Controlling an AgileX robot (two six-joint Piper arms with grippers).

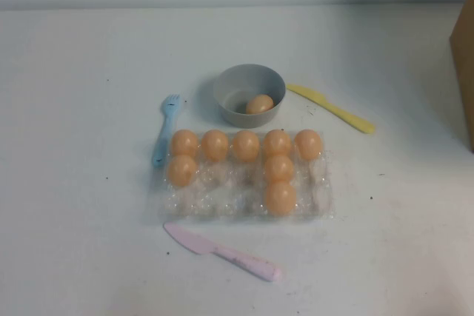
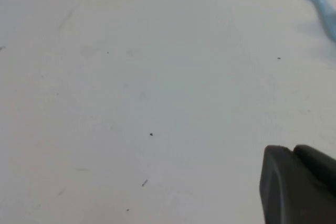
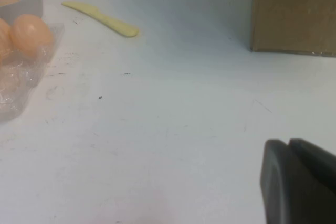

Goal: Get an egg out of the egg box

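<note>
The egg box [image 1: 244, 183] lies flat in the middle of the white desk [image 1: 81, 109], its long axis running side to side across the robot's front. Eight eggs sit in its cups: five along the far row, one at the left of the middle row, and two more stepping toward the near edge on the right-hand side. One further egg [image 1: 259, 104] lies in the grey bowl [image 1: 249, 94] just beyond the box, resting on its side with its long axis roughly level.

The left end effector [image 2: 296, 182] shows only in its own wrist view as dark fingers pressed together, closed on nothing, low over bare desk. The head of the blue fork [image 2: 319, 1] lies ahead of it and well apart; the egg box is out of that view.

The right end effector [image 3: 299, 182] shows likewise as dark fingers over bare desk; it is closed on nothing. A corner of the egg box with an egg [image 3: 31, 32] lies ahead of it and off to one side, well apart, with the yellow knife [image 3: 100, 18] beyond and a brown cardboard box [image 3: 294, 11] standing ahead.

A pink knife [image 1: 222, 251] lies near the box's near edge. The desk is scuffed with small dark specks, and a pale wall runs behind it.
</note>
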